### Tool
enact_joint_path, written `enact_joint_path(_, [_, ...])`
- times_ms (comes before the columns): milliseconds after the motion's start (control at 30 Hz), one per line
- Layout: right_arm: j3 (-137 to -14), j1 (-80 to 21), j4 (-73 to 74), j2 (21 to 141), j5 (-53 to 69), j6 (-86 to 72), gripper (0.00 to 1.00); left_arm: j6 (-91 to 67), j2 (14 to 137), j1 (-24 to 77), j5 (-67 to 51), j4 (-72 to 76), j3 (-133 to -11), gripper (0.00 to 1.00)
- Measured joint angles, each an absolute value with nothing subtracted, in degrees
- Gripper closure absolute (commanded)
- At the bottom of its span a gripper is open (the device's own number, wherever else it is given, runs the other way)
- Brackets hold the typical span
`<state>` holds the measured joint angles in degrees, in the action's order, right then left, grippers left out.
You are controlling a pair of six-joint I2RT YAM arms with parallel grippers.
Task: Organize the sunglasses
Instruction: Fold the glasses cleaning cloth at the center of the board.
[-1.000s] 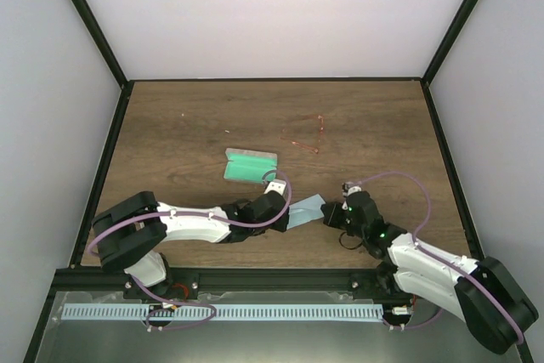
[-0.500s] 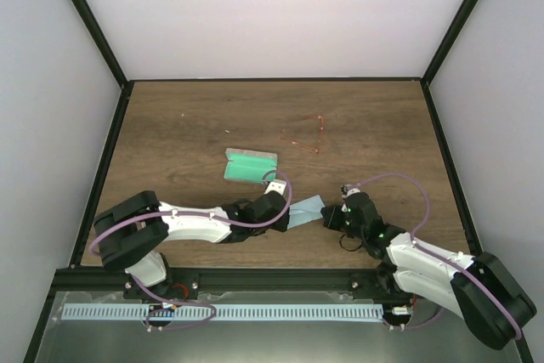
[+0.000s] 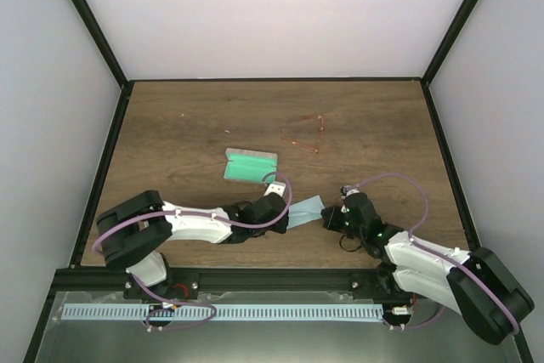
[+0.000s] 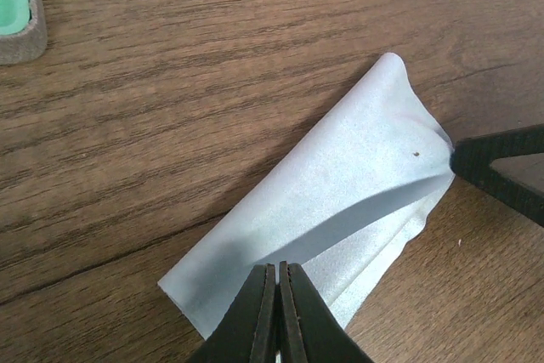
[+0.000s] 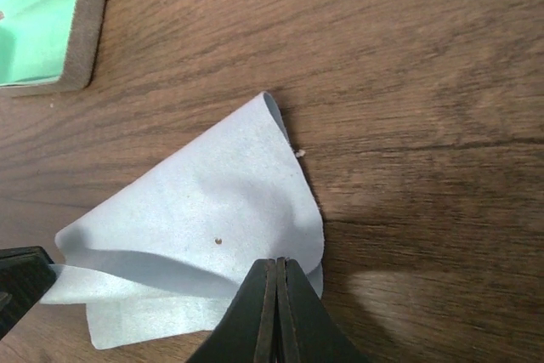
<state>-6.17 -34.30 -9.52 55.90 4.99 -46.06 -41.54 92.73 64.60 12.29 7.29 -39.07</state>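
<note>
Both tools were busy with the pale blue cloth (image 4: pixel 340 184) near the middle of the table's near edge. The left tool (image 4: pixel 278 271) was pinched shut on one edge and the right tool (image 5: pixel 278 265) on the opposite edge, the cloth sagging between them. The sunglasses (image 3: pixel 308 135) lay untouched on the table (image 3: pixel 170 125), well apart from both tools, straight beyond the cloth toward the far edge and just right of the open case (image 3: pixel 250 166). Neither arm looked clearly nearer. The red frame was too thin to read its long axis with confidence.
</note>
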Motion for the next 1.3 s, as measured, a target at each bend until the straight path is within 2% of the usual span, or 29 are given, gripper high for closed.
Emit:
enact_joint_path(467, [-6.2,-34.3,-9.82,57.58,5.32,-45.93,0.99,-41.6,92.95,64.84,11.51,7.97,-38.83,0.96])
enact_joint_path(733, [-6.2,-34.3,-9.93,57.47,5.39,-45.91,0.87,-41.69,93.56,65.17,11.4,8.05,-38.74,0.96])
enact_joint_path(967, [-6.2,-34.3,-9.87,56.97,5.37,-45.89,0.86,-41.76,93.6,65.52,11.29,8.05,-38.5,0.95])
enact_joint_path(1300, [-6.2,-34.3,-9.91,56.97,5.37,-45.89,0.85,-41.71,91.96,66.39,11.35,7.53,-38.02,0.8])
